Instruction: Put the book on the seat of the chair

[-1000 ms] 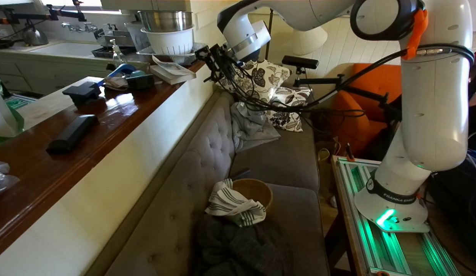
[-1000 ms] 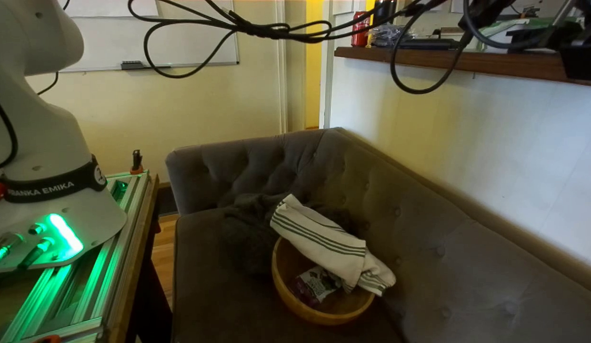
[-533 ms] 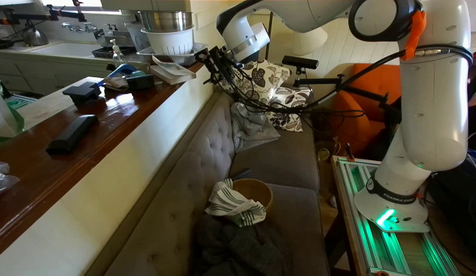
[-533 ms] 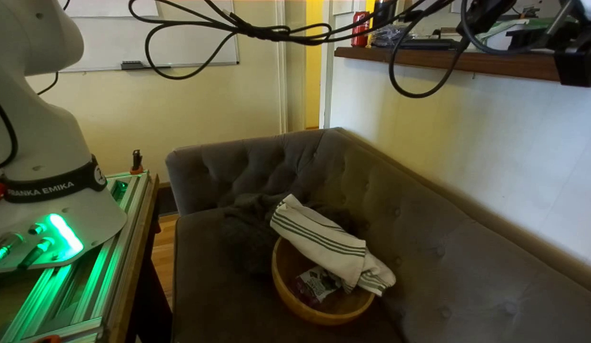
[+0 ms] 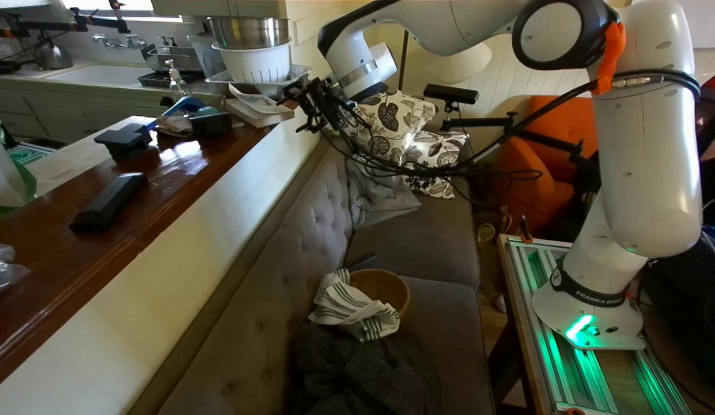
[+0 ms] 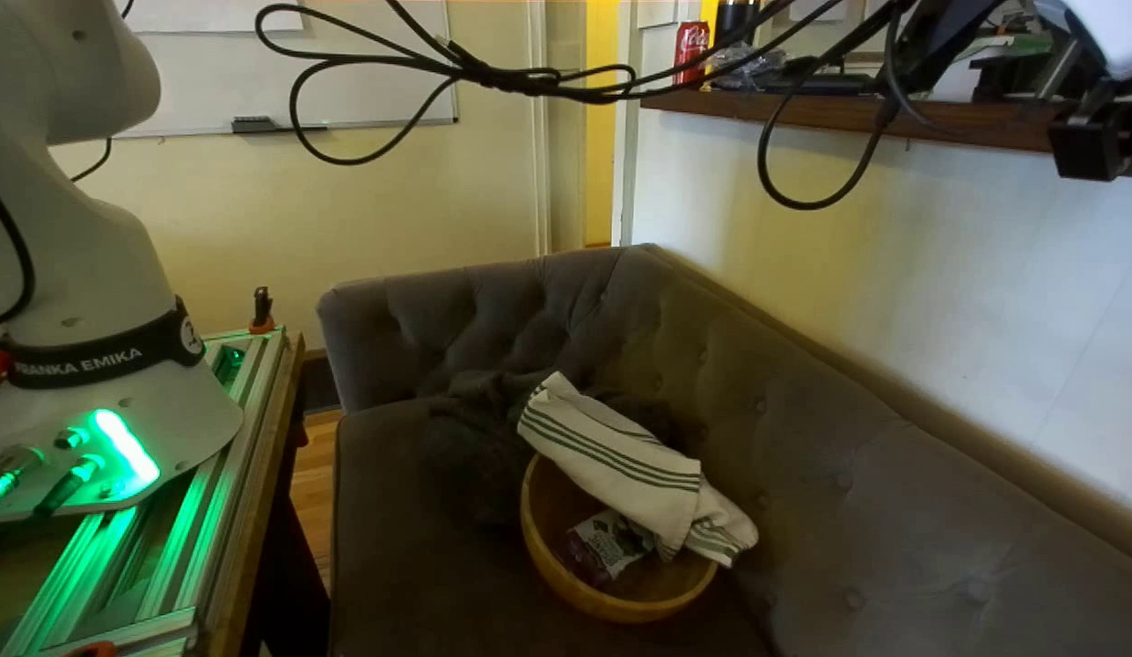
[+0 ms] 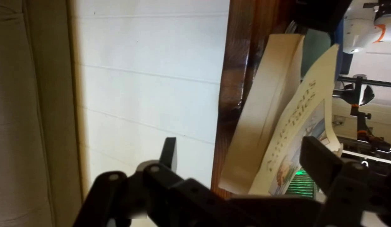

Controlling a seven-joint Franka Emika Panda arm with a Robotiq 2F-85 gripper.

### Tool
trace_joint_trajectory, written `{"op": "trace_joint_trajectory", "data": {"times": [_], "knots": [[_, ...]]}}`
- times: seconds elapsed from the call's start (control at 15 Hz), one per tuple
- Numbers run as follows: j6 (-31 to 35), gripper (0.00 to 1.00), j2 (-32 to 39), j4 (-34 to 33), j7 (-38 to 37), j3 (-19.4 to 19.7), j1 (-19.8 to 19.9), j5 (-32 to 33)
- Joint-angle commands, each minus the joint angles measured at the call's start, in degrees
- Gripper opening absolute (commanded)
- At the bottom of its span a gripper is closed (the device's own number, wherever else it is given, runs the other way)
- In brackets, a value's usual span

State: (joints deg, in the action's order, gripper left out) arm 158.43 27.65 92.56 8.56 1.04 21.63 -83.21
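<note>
The book (image 5: 256,113) is thick and pale, with its illustrated front cover curling up. It lies on the brown wooden ledge (image 5: 161,184), near the ledge's edge. In the wrist view the book (image 7: 261,116) shows its page edges and lifted cover. My gripper (image 7: 239,138) is open and empty, with the near end of the book seen between its spread fingers. In an exterior view the gripper (image 5: 292,109) is at the book's end, over the ledge's edge; contact cannot be told. The grey sofa seat (image 5: 415,248) lies below; it also shows in an exterior view (image 6: 420,566).
A wooden bowl (image 6: 566,584) with a striped towel (image 6: 611,447) stands on the seat beside a dark blanket (image 5: 363,374). Black and blue items (image 5: 210,121) and a white colander (image 5: 256,63) stand near the book. Cables (image 5: 415,167) hang under the arm. Patterned pillows (image 5: 392,115) lie behind.
My arm and gripper have moved a little left and down in an exterior view, closer to the book's end. The hanging cables shifted with them. Book, bowl and towel have not moved.
</note>
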Motion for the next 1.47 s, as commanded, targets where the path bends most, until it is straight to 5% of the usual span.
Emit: {"op": "trace_joint_trajectory", "data": {"times": [0.0, 0.2, 0.33, 1.0, 1.4], "knots": [[-0.2, 1.00, 2.6, -4.7, 3.4, -1.3, 0.5, -3.3], [0.1, 1.00, 3.7, -6.3, 4.0, -1.7, 0.5, -4.1], [0.1, 0.74, 4.3, -7.2, 4.2, -1.7, 0.7, -4.5], [1.2, 0.05, 5.5, -9.1, 5.8, -1.5, 1.0, -6.8], [-0.4, 0.07, 1.5, -8.1, 10.6, -2.3, 1.4, -10.8]]}}
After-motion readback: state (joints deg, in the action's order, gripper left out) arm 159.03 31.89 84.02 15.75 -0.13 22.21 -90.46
